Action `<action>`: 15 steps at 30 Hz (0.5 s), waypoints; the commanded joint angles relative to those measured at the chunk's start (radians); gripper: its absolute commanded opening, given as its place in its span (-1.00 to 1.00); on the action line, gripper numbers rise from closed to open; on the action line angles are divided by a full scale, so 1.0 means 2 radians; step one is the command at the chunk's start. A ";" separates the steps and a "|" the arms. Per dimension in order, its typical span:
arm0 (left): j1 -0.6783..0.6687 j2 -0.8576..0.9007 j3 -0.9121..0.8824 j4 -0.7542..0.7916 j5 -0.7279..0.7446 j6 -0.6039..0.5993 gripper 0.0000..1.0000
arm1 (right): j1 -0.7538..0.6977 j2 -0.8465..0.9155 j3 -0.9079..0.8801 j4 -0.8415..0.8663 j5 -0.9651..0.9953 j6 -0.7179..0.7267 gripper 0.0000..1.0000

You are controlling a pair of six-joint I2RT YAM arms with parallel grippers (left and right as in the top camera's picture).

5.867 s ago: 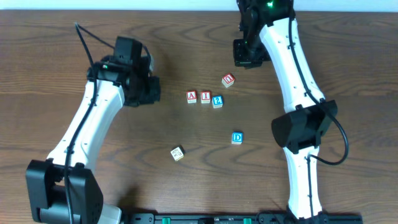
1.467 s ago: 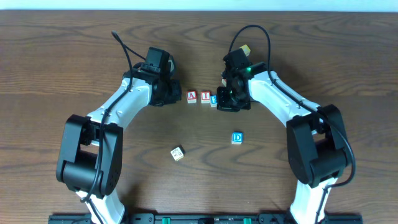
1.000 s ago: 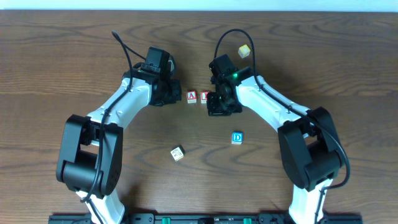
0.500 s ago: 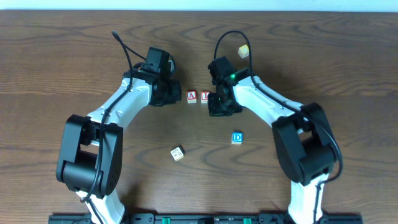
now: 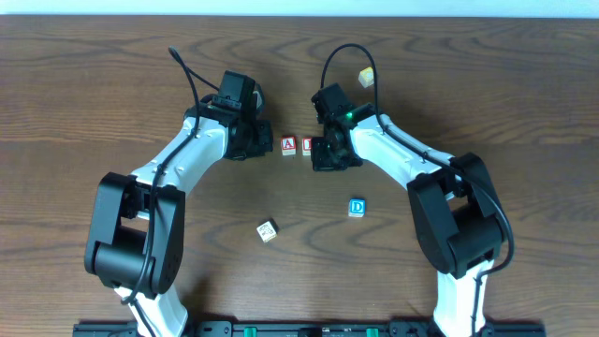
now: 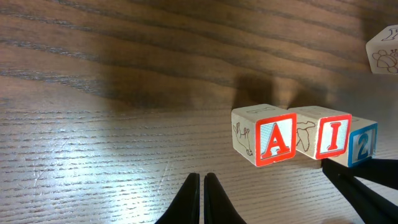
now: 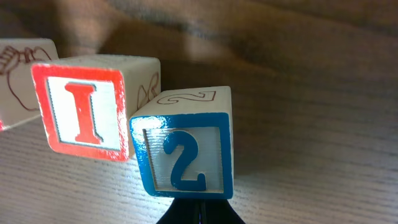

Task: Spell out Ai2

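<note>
The A cube [image 5: 288,145], the I cube [image 5: 307,143] and the 2 cube stand in a row at mid-table. The left wrist view shows the red A [image 6: 273,137], the red I [image 6: 329,134] and the blue 2 [image 6: 362,144] side by side. The right wrist view shows the 2 cube [image 7: 186,155] touching the I cube [image 7: 87,109], turned slightly askew. My right gripper [image 5: 325,154] is shut, and its tips [image 7: 200,214] press on the 2 cube's front, hiding it from overhead. My left gripper [image 5: 262,146] is shut and empty [image 6: 202,183], just left of the A cube.
A blue D cube [image 5: 357,208] lies in front of the row to the right. A cube with a dark pattern [image 5: 268,230] lies front centre. A cream cube [image 5: 366,76] sits at the back.
My right gripper has come down from the back onto the 2 cube beside the I cube. The cream cube behind it came into view. The left arm came down toward the A cube.
</note>
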 commanded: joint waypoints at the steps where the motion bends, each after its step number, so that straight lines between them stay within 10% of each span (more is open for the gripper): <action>1: 0.001 0.007 0.012 -0.002 0.001 0.011 -0.89 | 0.002 0.006 0.001 0.005 0.013 0.007 -0.97; 15: 0.001 0.007 0.012 -0.002 0.002 0.011 -0.89 | 0.002 0.006 0.001 0.023 0.013 0.007 -0.97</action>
